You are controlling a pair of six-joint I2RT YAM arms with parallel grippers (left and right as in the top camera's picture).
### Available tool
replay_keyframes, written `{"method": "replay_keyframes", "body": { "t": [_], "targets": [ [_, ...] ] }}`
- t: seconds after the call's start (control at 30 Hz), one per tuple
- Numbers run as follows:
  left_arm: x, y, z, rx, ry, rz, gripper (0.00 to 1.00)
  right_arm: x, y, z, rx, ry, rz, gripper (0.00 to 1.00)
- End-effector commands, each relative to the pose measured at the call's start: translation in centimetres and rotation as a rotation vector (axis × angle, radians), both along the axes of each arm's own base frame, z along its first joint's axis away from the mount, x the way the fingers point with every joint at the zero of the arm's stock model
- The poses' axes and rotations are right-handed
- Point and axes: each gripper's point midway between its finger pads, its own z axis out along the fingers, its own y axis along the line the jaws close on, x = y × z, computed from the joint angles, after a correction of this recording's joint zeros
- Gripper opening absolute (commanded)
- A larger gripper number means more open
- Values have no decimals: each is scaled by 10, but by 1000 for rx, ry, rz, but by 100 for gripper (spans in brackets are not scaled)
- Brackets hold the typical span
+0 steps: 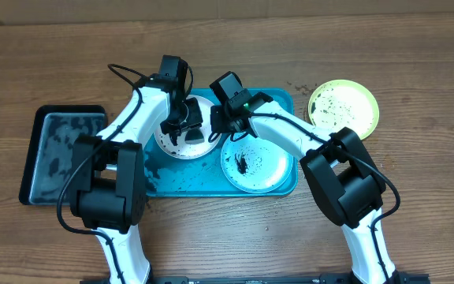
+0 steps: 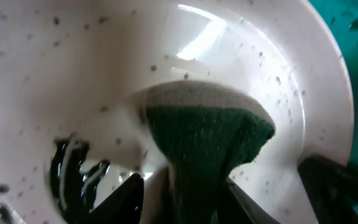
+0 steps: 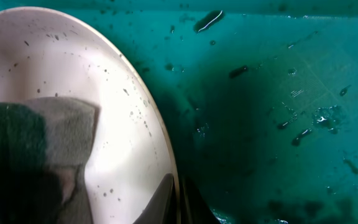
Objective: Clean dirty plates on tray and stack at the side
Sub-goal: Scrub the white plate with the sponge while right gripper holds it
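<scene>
Right claw (image 3: 179, 200) clenched on white plate (image 1: 181, 150) rim; plate sits on tray (image 1: 278, 101), centre-left of overhead frame. Left claw (image 2: 182, 190) around sponge (image 2: 210, 137); clamped or loose, can't tell. Risk: sponge drops, or scrubbing yanks rim free.

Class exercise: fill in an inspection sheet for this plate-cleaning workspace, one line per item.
Surface: wooden table, with dark specks by the tray's far right corner.
Job's things: turquoise tray holds the white plate and the light blue plate, both black-smeared; the speckled yellow-green plate lies on the table to the right.
Clutter: black tray at left.
Grippers: left gripper has a sponge between its fingers on the white plate; right gripper is shut at that plate's rim.
Cables: black cables loop along both arms.
Surroundings: nothing seen.
</scene>
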Motion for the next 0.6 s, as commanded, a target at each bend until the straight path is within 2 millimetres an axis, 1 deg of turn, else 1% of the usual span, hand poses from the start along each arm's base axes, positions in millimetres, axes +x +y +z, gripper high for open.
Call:
{"method": "replay_keyframes", "body": {
  "t": [0.0, 0.1, 0.3, 0.43, 0.57],
  "targets": [
    [11, 1, 16, 12, -18, -2, 38, -2, -5, -8, -16, 19, -10, 4],
    [10, 1, 23, 14, -7, -9, 35, -2, -5, -8, -15, 19, -10, 4],
    [10, 0, 23, 10, -3, -10, 33, -2, -5, -8, -15, 19, -10, 4],
    [8, 0, 20, 9, 1, -10, 34, -2, -5, -8, -15, 19, -10, 4],
    [5, -4, 11, -2, 6, -18, 31, -2, -5, -8, -15, 19, -10, 4]
  ]
}}
